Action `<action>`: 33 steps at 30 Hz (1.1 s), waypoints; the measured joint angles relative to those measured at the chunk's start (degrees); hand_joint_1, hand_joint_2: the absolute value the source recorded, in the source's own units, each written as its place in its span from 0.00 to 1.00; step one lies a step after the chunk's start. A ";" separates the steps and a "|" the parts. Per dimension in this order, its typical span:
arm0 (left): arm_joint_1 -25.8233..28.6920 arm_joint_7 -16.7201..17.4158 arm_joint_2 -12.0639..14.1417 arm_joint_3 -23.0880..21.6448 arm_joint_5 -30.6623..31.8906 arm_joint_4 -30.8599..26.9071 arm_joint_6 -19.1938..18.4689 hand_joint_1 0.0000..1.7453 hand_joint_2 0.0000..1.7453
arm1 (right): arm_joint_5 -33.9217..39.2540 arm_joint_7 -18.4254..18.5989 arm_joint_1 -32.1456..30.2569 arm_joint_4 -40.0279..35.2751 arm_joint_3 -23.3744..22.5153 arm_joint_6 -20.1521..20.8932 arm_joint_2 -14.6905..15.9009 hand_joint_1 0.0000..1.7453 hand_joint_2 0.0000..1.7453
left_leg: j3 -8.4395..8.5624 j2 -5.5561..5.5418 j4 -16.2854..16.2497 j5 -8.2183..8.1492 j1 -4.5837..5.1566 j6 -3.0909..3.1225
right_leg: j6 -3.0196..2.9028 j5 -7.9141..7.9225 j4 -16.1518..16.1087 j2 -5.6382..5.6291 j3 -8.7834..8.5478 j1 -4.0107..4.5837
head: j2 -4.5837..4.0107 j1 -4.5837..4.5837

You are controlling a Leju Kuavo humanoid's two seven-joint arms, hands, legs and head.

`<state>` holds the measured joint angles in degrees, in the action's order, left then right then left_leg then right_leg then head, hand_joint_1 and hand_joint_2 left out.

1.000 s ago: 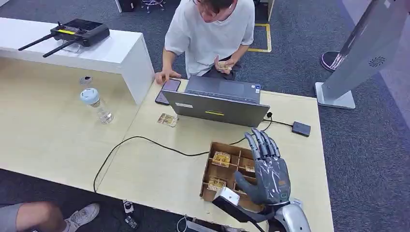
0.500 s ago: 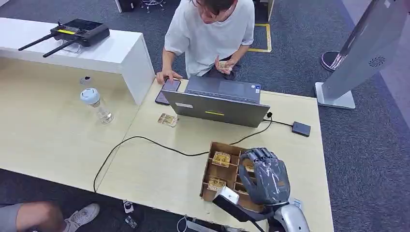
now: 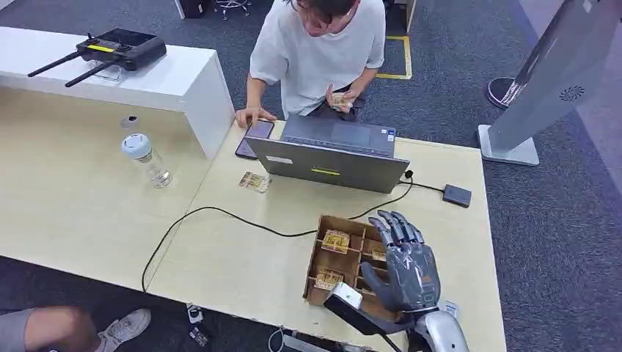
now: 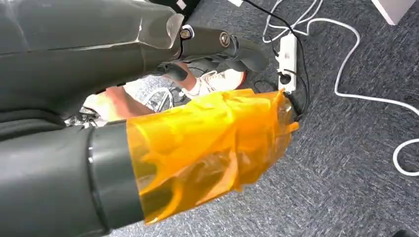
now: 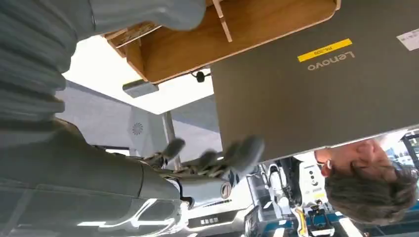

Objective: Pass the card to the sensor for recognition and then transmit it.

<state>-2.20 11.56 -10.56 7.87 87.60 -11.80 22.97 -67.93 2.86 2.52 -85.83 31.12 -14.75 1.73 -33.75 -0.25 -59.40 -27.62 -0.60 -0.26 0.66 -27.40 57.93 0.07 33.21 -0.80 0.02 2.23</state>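
My right hand (image 3: 405, 268) hovers over the wooden divided box (image 3: 323, 262) at the near right part of the bench (image 3: 242, 257). My fingers (image 3: 396, 226) are spread and point away from me, toward the laptop (image 3: 330, 158); they hold nothing. The cards (image 3: 336, 240) lie flat in the compartments, just to the left of my palm and a little below it, so I judge the hand must come down and slightly left to take one. The small dark sensor (image 3: 457, 195) lies farther away on the right, well apart from the box. My right arm is the nearer one. My left hand (image 4: 217, 47) hangs over the carpet floor, and I cannot tell its state.
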 joint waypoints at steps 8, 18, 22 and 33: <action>0.00 0.09 0.00 0.02 0.02 0.00 0.00 0.00 0.00 | -0.42 0.09 -0.12 0.00 -0.35 0.00 0.18 0.21 1.00 | 0.00 0.00 0.00 0.00 0.00 0.00 | 0.00 0.00 0.00 0.00 0.00 0.00 | 0.00 0.00; 0.00 0.09 0.00 0.07 0.02 0.00 0.00 0.00 0.00 | -0.57 0.15 -0.41 0.00 -0.98 0.00 0.24 0.25 1.00 | 0.00 0.00 0.00 0.00 0.00 0.00 | 0.00 0.00 0.00 0.00 0.00 0.00 | 0.00 0.00; 0.00 0.11 0.00 0.07 0.02 0.00 0.00 0.00 0.00 | -0.61 0.31 -0.63 0.00 -1.16 0.02 0.24 0.24 1.00 | 0.00 0.00 0.00 0.00 0.00 0.00 | 0.00 0.00 0.00 0.00 0.00 0.00 | 0.00 0.00; 0.00 0.26 0.00 0.28 0.17 0.00 0.00 0.00 0.00 | -0.70 0.76 -1.21 0.85 -1.46 0.37 0.26 0.33 1.00 | 0.00 0.00 0.00 0.00 0.00 0.00 | 0.00 0.00 0.00 0.00 0.00 0.00 | 0.00 0.00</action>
<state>-2.20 11.82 -10.56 8.15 87.78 -11.80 22.97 -68.63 3.63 1.32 -84.98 29.66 -14.38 1.99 -33.75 -0.25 -59.40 -27.62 -0.60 -0.26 0.66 -27.40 57.93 0.07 33.21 -0.80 0.02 2.23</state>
